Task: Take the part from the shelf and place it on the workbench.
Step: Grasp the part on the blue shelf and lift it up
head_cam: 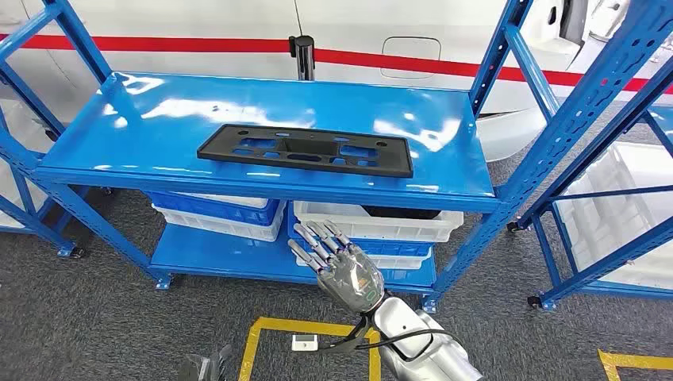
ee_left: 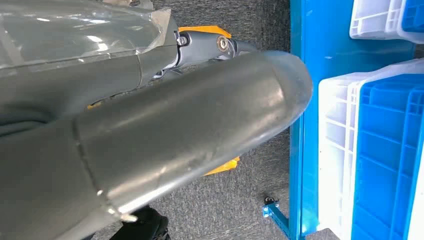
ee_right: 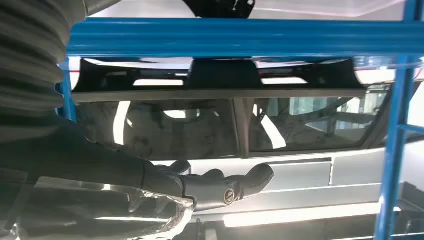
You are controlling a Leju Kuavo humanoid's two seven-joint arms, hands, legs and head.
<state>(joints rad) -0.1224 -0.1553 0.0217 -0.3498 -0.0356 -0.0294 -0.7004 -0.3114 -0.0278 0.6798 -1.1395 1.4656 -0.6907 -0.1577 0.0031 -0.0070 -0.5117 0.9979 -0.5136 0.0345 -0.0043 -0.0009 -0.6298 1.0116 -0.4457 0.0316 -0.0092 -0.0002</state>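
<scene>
Right hand [head_cam: 343, 266] is raised in front of the blue shelf [head_cam: 159, 119], palm turned down and fingers [head_cam: 321, 238] stretched out and apart, holding nothing. It hangs below the front edge of the top board, over the lower level, and is apart from the part. In the right wrist view the same hand [ee_right: 210, 187] shows dark fingers [ee_right: 250, 177] extended flat, with the underside of the blue front rail above them.

Left hand [head_cam: 208, 367] shows at the bottom edge of the head view, low over the grey carpet [head_cam: 95, 317]; whether its fingers are spread or curled cannot be told. In the left wrist view a thick grey thumb [ee_left: 200, 125] covers much of the picture.

A long black plastic part [head_cam: 305, 150] lies flat on the top board of the shelf, near the middle and a little toward the front edge, its length running along the shelf. It has several cut-out openings through which the blue board shows.

On the lower level sit white and blue crates [head_cam: 381, 226], stacked side by side. Yellow tape lines [head_cam: 262, 333] mark the carpet near the robot. A white panel with a red stripe [head_cam: 198, 44] stands behind the shelf.
</scene>
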